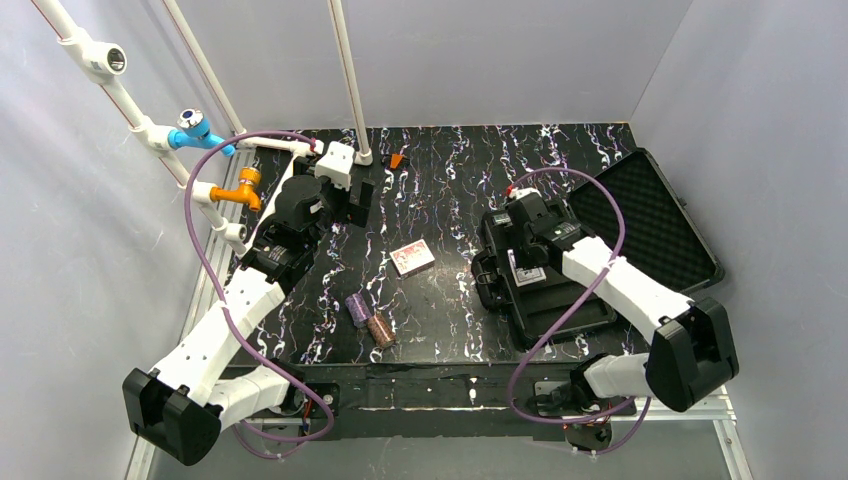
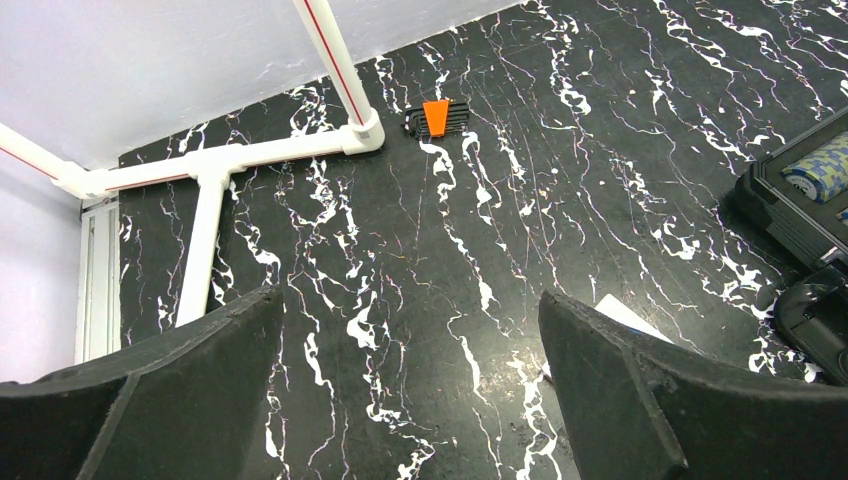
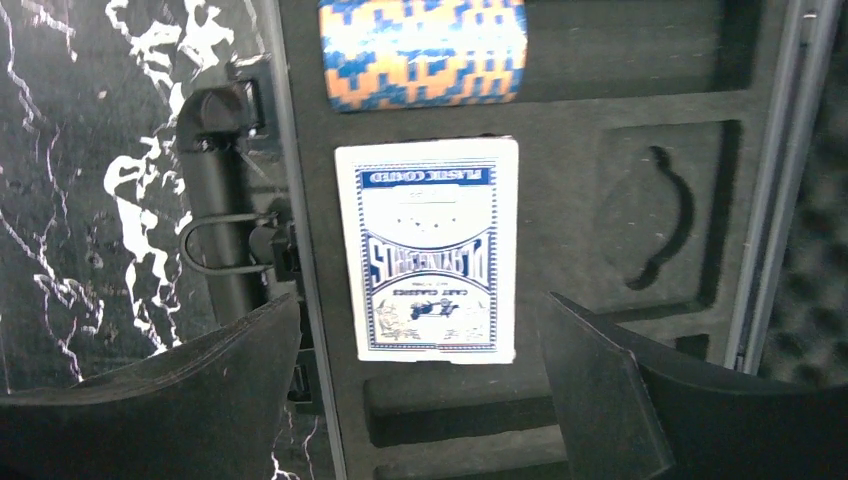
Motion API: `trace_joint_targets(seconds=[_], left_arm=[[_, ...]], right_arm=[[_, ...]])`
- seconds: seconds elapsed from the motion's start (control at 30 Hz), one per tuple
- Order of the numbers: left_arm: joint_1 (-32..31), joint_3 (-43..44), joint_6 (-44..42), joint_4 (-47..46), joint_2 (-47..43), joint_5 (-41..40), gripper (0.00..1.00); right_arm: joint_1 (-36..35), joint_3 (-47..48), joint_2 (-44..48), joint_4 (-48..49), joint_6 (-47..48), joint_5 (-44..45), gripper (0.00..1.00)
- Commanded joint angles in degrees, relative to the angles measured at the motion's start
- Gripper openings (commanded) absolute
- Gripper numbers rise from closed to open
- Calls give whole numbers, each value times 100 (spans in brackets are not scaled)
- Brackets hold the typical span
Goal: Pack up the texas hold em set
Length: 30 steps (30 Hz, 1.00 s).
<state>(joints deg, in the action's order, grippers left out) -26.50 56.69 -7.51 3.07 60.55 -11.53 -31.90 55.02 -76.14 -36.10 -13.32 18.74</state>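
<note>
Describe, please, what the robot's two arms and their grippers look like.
The left arm and right arm are white shells with black joint housings, and a thin purple cable loops along each. The left gripper and right gripper have broad, matte black, wedge-shaped fingers.

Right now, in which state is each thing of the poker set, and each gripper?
Case: open, lid laid back.
Blue-white deck: lying flat inside the case.
Blue-orange chip stack: on its side inside the case.
Red deck: on the table, outside the case.
Purple chip stack: on its side on the table.
Brown chip stack: on its side on the table.
Left gripper: open, empty.
Right gripper: open, above the blue-white deck.
</note>
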Motion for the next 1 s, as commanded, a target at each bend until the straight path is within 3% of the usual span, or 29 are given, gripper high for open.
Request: trace_joint_targets(seconds=[0.0,0.13,0.53,0.97], left_arm=[[-33,-44,-59,-41,-41,-61,99],[-31,-44,-62,-42,-53,-56,99],[-32,-44,-68,-28,-66,-34,99],[-45,-44,-82,-35,-50,-42,99]], right_arm=[[123,80,341,219,-371,790,92],[318,-8,531,335,-530,1066,77],[732,-312,447,527,-759,1243,52],[774,-521,143,697,-704,1151,48]])
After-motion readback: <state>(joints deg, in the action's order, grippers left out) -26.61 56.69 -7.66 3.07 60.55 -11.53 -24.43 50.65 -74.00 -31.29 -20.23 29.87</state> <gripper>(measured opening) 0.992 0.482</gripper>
